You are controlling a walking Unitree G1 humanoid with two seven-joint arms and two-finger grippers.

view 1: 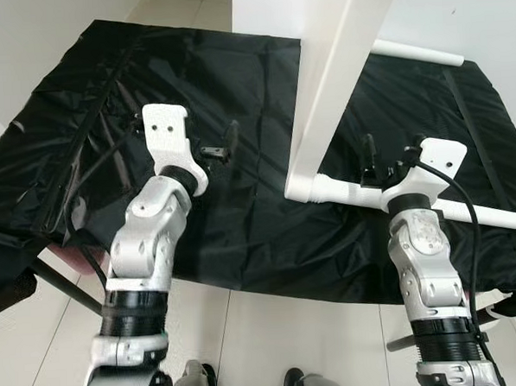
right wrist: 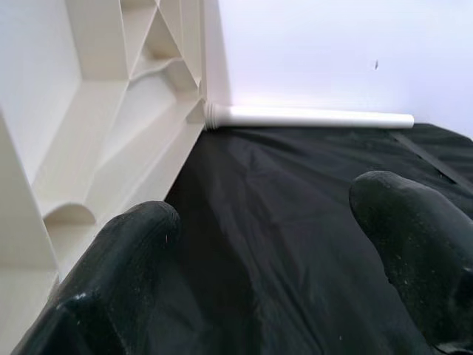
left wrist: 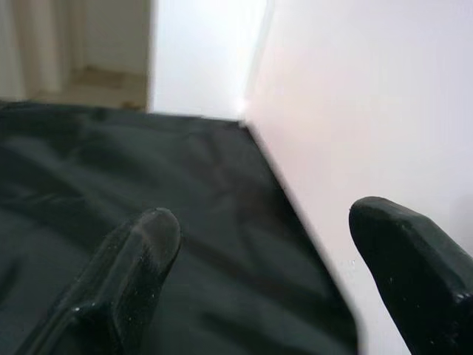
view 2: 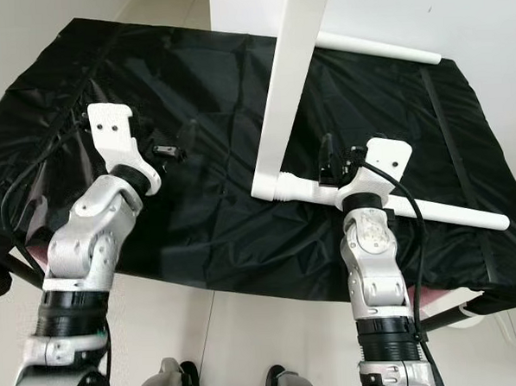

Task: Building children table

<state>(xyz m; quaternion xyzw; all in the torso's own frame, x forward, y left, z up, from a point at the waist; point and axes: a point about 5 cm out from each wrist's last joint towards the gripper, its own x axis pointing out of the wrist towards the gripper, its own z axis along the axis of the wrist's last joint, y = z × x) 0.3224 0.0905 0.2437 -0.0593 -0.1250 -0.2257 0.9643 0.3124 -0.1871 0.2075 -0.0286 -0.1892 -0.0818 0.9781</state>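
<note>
We are hovering right gripper (view 1: 386,162), fingers spread wide, just above near table leg (view 1: 467,210); leg lying crosswise on black sheet (view 1: 242,220), tabletop (view 1: 338,76) standing on edge; left gripper (view 1: 219,143) also gaping, farther off

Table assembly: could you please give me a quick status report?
Left tool open, hovering over black sheet, holding nothing. Right tool open at near leg. White tabletop stands on edge, two legs fitted. Nothing in the way.
</note>
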